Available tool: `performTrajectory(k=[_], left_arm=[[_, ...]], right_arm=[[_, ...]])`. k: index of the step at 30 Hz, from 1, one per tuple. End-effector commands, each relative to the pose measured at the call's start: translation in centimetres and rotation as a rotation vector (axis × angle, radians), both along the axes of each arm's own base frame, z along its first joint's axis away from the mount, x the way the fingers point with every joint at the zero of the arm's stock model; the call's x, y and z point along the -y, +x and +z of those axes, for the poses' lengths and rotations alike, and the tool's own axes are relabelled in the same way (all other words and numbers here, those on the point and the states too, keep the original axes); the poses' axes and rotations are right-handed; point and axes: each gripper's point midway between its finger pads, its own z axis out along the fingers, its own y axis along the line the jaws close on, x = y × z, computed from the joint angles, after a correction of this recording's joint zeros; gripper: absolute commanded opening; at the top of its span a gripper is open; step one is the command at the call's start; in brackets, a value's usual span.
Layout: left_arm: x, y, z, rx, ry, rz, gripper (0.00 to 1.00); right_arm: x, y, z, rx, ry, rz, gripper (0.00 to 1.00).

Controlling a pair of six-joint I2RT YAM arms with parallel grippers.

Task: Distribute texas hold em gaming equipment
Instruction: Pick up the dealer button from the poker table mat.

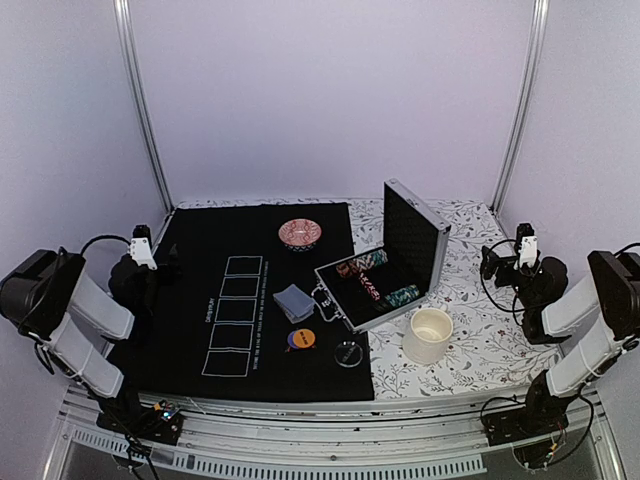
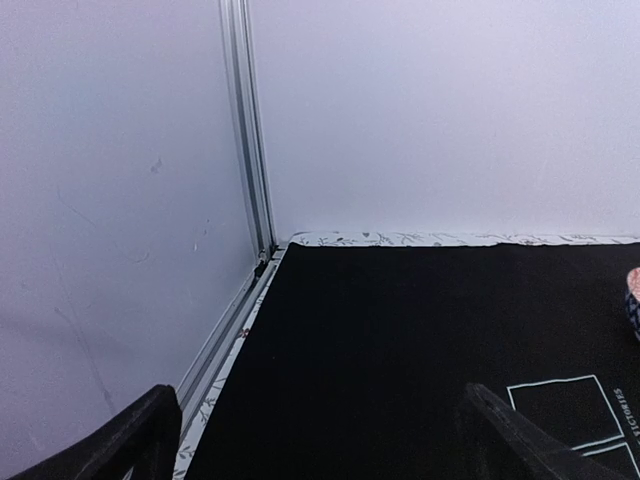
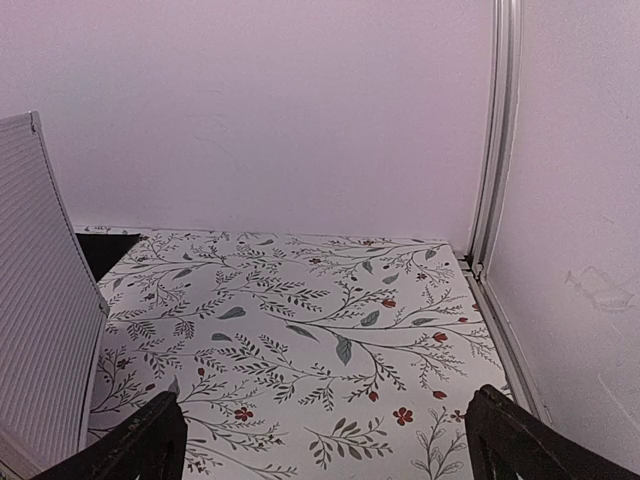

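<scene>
Black felt covers the left and middle of the tabletop (image 1: 470, 340), where an open aluminium case (image 1: 418, 240) stands across the mat's (image 1: 190, 330) right edge, its lid raised upright. Rows of striped poker chips (image 1: 365, 265) in red, green and black lie inside the case's tray. A grey-blue deck of playing cards (image 1: 294, 302) lies on the mat just beside the case's near-left corner. Nearer the tabletop's front edge, an orange disc (image 1: 301, 339) lies flat on the mat, and a black disc (image 1: 348, 354) lies to its right, close to the mat's right edge. A column of five white card outlines (image 1: 235, 315) is printed on the felt to the left of the deck.

A red patterned bowl (image 1: 299, 234) stands at the mat's far edge. A white cup (image 1: 428, 334) stands upright on the floral cloth, near the case's front side.

The left gripper (image 2: 320, 450) hangs over the mat's far-left corner with its fingers (image 2: 130, 440) spread wide and nothing between them. The right gripper (image 3: 325, 450) hangs over the floral cloth towards the far-right corner, fingers (image 3: 530, 440) likewise spread wide and holding nothing, the case's ribbed lid at its left. Both are well apart from the chips, cards and discs.
</scene>
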Motion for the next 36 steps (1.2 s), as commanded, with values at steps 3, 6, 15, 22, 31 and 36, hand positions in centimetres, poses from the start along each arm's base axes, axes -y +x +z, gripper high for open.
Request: performTrajectory(k=[3,6,15,22,31,36], left_arm=[[-0.2,0.5,0.6,0.019,-0.013,-0.027,0.98],[-1.0,0.6,1.3,0.033,-0.026,0.022,0.98],[-1.5,3.4,8.8,-0.016,-0.148,0.100,0.98],[8.3,4.1,17.3,-0.037,-0.249,-0.296,0.98],[24.0,-2.8,17.6,-0.333,-0.125,-0.788,0.98],[29.5,-8.7,14.2,-0.494,-0.081,-0.963,0.98]], right_arm=[[-0.1,0.3,0.3,0.010,0.008,0.006,0.99],[-0.2,0.3,0.4,0.012,0.009,0.006,0.99],[1.4,0.6,8.8,0.049,0.048,-0.080,0.99],[-0.6,-0.7,16.8,0.041,0.092,0.033,0.99],[-7.8,-5.3,24.8,0.045,0.162,0.479,0.99],[-12.6,-7.7,26.3,-0.030,0.188,0.650,0.99]])
